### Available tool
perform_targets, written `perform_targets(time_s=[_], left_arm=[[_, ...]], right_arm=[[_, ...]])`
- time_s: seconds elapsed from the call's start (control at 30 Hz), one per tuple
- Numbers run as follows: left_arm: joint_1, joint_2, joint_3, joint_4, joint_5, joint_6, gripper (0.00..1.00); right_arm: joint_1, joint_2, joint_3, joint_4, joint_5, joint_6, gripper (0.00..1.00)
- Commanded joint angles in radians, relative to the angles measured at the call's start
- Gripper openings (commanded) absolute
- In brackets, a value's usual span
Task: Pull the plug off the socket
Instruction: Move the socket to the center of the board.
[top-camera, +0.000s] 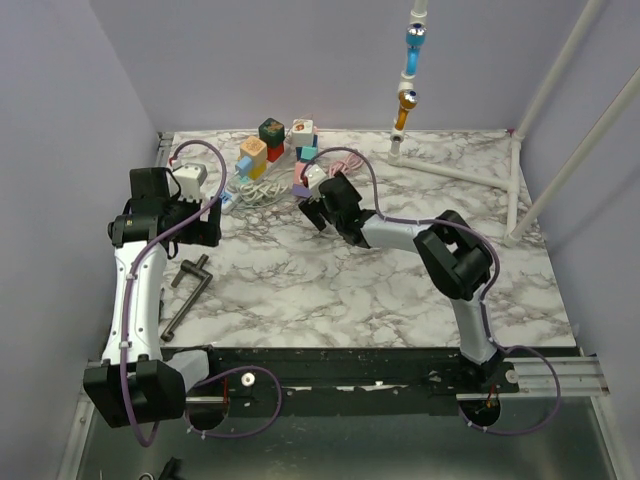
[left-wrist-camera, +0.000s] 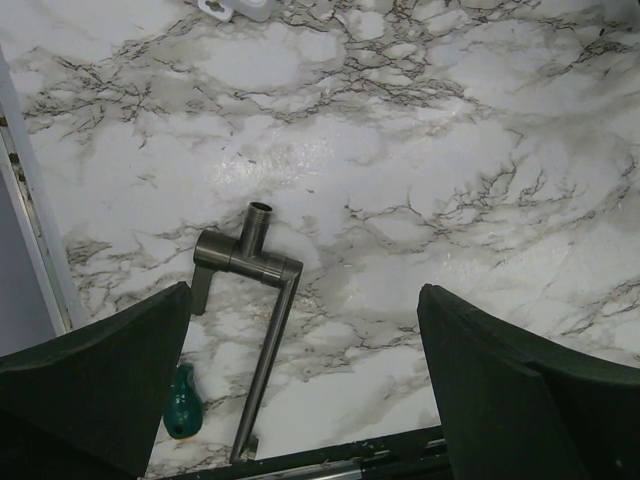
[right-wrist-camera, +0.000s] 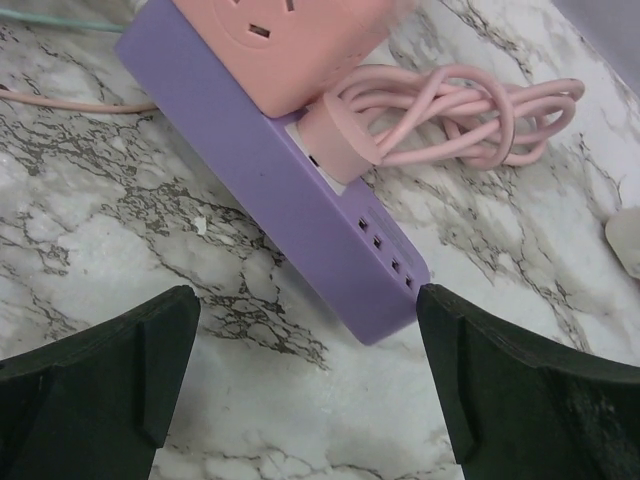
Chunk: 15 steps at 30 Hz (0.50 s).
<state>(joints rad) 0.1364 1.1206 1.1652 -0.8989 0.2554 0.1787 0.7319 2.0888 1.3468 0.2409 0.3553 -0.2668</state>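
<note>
Dark fingers of the right gripper (right-wrist-camera: 308, 300) are seen at the bottom of the right wrist view, spread wide with nothing between them. Just above them, at centre frame, the pink plug (right-wrist-camera: 335, 140) is seated in the purple power strip (right-wrist-camera: 300, 215), its coiled cord (right-wrist-camera: 470, 105) lying at the upper right. The plug is not touched, so the task is judged barely begun: grasping and pulling are both left. The left gripper (left-wrist-camera: 305, 295) is likewise held apart and empty, above a metal tool (left-wrist-camera: 265, 320) on the table (left-wrist-camera: 450, 150), well away from the strip.
</note>
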Motion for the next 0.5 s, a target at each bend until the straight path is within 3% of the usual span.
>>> perform_targets(time_s=[0.0,0.23,0.47], left_arm=[[0.003,0.024,0.051,0.018,0.007,0.001,0.98],[0.004,0.052,0.102,-0.006,0.011,0.005,0.98],[0.004,0.057,0.111,-0.014,0.007,-0.002,0.98]], right_arm=[[0.006,0.087,0.087,0.028,-0.006,-0.109,1.00],[0.005,0.175,0.158,0.068,0.014,-0.160,0.96],[0.011,0.196,0.135,0.079,0.026,-0.172,0.51]])
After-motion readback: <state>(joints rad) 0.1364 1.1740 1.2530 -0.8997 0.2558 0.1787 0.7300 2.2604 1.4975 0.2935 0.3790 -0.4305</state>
